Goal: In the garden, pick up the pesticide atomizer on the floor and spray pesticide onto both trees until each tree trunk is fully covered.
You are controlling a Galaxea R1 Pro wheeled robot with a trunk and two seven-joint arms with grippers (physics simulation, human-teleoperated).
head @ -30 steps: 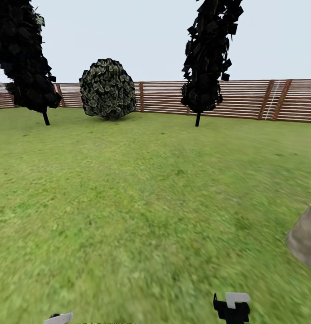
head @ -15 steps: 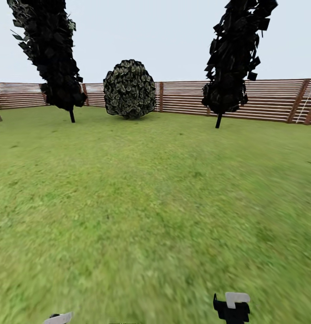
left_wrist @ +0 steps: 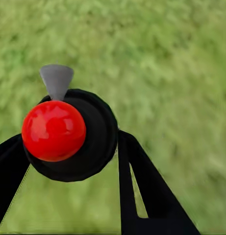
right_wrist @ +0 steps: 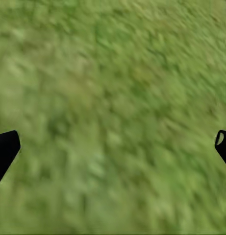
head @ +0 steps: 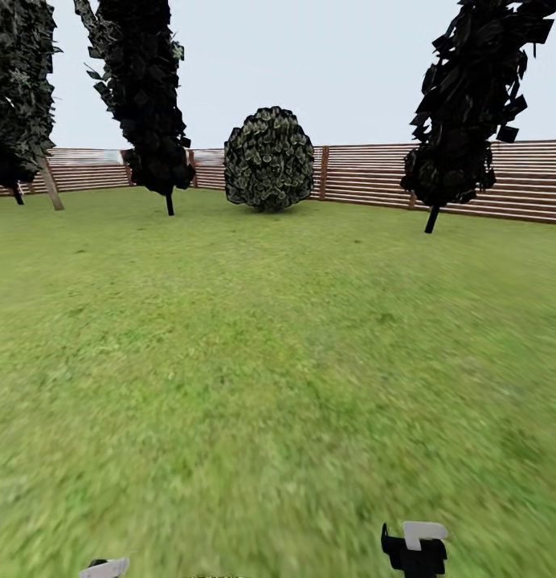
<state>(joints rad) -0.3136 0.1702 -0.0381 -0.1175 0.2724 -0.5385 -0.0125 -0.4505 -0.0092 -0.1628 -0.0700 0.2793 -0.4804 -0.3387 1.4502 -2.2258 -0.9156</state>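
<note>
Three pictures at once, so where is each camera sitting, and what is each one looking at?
Head view: from the robot's head, facing forward over the lawn to the slat fence and round bush; arm parts peek at the bottom edge.
Left wrist view: along the left tool, down onto the pesticide atomizer it grips.
Right wrist view: along the open right tool, down at grass.
All share the lawn.

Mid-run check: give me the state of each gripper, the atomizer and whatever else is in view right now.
pesticide atomizer: held between the left gripper's fingers, red top toward the wrist camera.
left gripper: shut on the atomizer, over grass.
right gripper: open, nothing between its fingers, over grass.
lawn: bare grass ahead.
round bush: standing by the fence.
</note>
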